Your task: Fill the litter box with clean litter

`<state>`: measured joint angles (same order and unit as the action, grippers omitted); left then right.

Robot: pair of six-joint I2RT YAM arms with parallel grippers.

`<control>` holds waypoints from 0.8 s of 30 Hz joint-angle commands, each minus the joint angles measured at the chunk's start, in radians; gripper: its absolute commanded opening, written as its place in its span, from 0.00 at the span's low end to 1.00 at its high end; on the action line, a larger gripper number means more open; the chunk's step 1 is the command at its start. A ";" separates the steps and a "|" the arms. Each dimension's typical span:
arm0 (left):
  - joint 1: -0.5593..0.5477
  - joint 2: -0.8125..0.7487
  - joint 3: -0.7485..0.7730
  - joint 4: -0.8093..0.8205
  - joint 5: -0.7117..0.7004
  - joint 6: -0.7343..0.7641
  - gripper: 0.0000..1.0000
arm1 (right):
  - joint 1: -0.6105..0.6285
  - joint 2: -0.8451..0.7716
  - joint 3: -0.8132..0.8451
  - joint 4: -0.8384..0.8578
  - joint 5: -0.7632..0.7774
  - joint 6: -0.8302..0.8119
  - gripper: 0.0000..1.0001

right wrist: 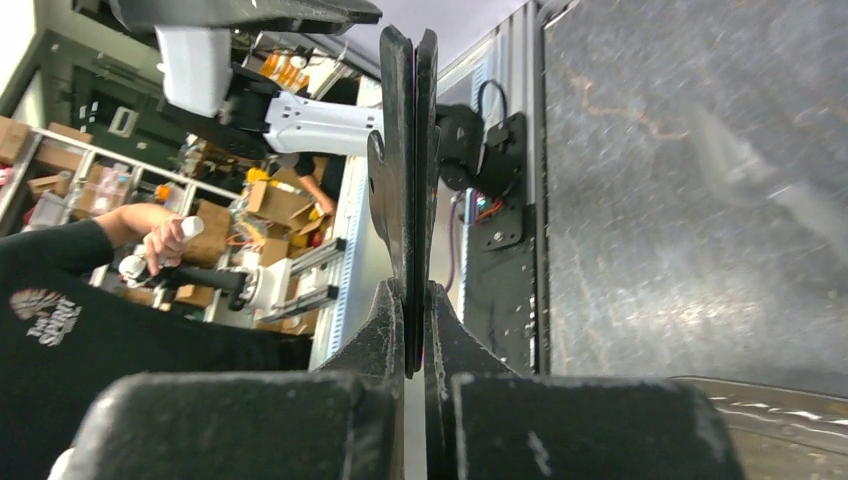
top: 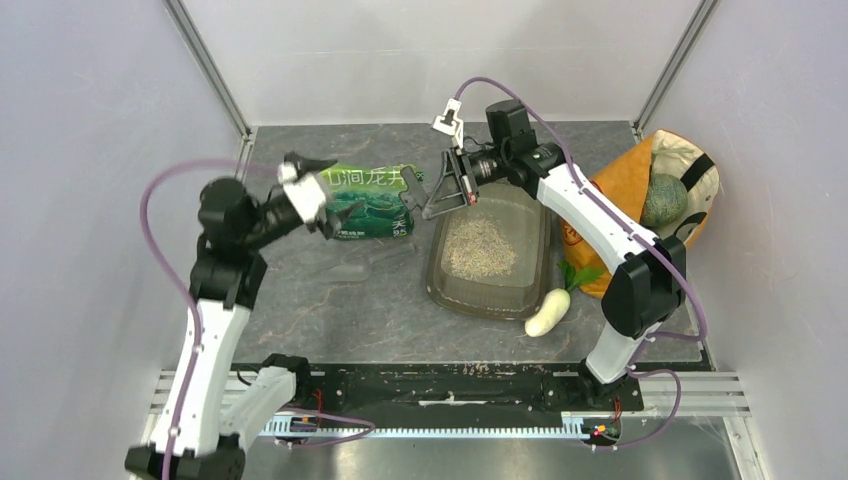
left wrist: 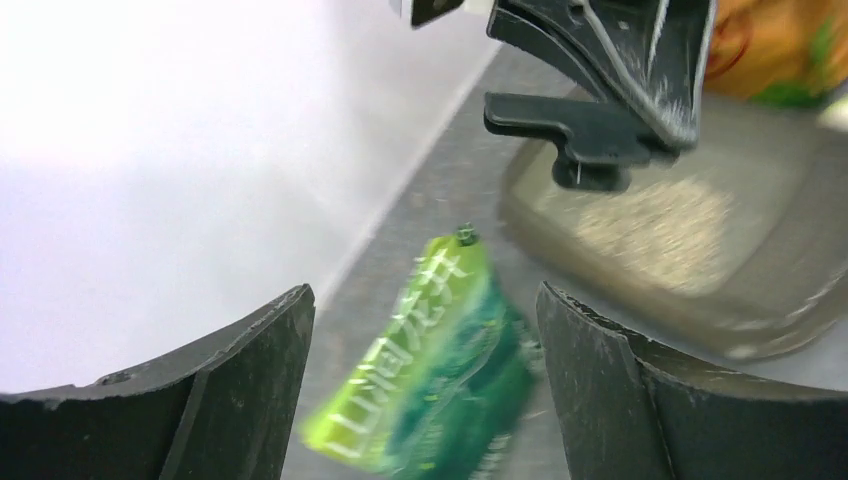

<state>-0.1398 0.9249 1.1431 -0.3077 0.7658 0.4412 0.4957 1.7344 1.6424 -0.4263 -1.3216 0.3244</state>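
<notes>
- Top view: litter box (top: 437, 272) flat on the table (top: 330, 300), right of centre, with clean litter (top: 478, 248) heaped inside towards its middle and far part.
- Same view: green pouch (top: 378, 203) lying flat just left of the tray's far corner, printed face up.
- Left gripper (top: 335, 188) at the pouch's left end, jaws spread wide, nothing between them. Cannot tell from above whether touching the pouch.
- Left wrist view: left gripper (left wrist: 423, 300) with both fingers (left wrist: 250, 390) far apart and the pouch (left wrist: 430, 390), blurred, below the gap, clear of both pads. Also shows the tray (left wrist: 770, 330) and litter (left wrist: 660, 225) beyond, which this arm's top view only places to the right.
- Right gripper (top: 438, 198) over the tray's far-left corner, pointing down and left, jaws together, empty.
- Left wrist view again: right gripper (left wrist: 600, 150) seen side-on above the tray's far edge, above the litter and not touching it.
- Right wrist view: right gripper (right wrist: 412, 60) with fingers pressed flat together, nothing pinched. Bare table (right wrist: 700, 200) to one side; a glossy grey edge at the bottom corner, probably the tray rim. No litter visible here.
- Only in the right wrist view: room beyond the table, cardboard boxes, a person in a black sleeve (right wrist: 60, 310).
- In the top view: orange-and-cream bag (top: 625, 175) right of the tray, white vegetable (top: 548, 312) by the tray's near-right corner.
</notes>
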 commanded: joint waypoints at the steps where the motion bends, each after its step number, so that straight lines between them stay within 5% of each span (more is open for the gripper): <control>1: -0.004 -0.142 -0.211 0.171 0.004 0.650 0.87 | 0.041 -0.035 -0.045 -0.090 -0.070 0.001 0.00; 6: -0.029 -0.185 -0.278 0.157 0.127 0.933 0.86 | 0.105 -0.047 -0.040 -0.229 -0.049 -0.073 0.00; 11: -0.050 -0.217 -0.289 0.130 0.217 1.013 0.84 | 0.167 -0.062 -0.055 -0.304 -0.029 -0.124 0.00; 16: -0.072 -0.241 -0.281 -0.028 0.313 1.190 0.79 | 0.205 -0.057 -0.061 -0.315 -0.033 -0.121 0.00; 19: -0.095 -0.239 -0.257 -0.259 0.345 1.430 0.73 | 0.227 -0.043 -0.049 -0.317 -0.038 -0.115 0.00; 24: -0.139 -0.219 -0.243 -0.324 0.311 1.496 0.71 | 0.258 -0.014 -0.028 -0.317 -0.054 -0.110 0.00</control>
<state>-0.2508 0.6884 0.8585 -0.5121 1.0462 1.7580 0.7300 1.7145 1.5822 -0.7357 -1.3434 0.2230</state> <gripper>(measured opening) 0.709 0.034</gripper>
